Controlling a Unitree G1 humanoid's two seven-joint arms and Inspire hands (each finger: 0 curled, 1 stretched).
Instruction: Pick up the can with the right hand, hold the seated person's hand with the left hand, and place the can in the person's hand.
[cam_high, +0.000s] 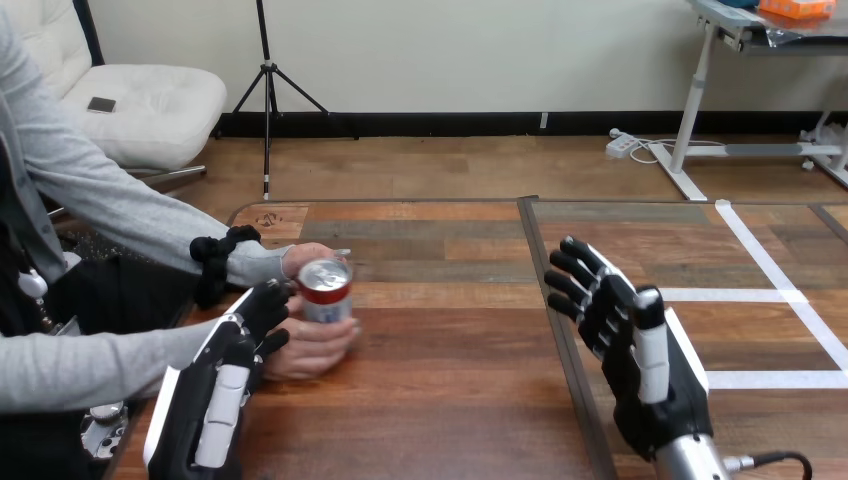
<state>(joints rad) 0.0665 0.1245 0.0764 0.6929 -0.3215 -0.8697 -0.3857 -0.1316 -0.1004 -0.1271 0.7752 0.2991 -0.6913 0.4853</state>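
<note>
The can (325, 290) sits in the person's hands (312, 347) beside the left hand (237, 345), grip unclear; right hand (628, 335) open, empty, so withdrawing seems next

Wooden table (450, 400), plank-pattern top. Dark seam (531, 230) runs near to far, just right of centre. White tape (775, 295) on the right section: one diagonal strip, with two cross strips meeting it from the left.
</note>
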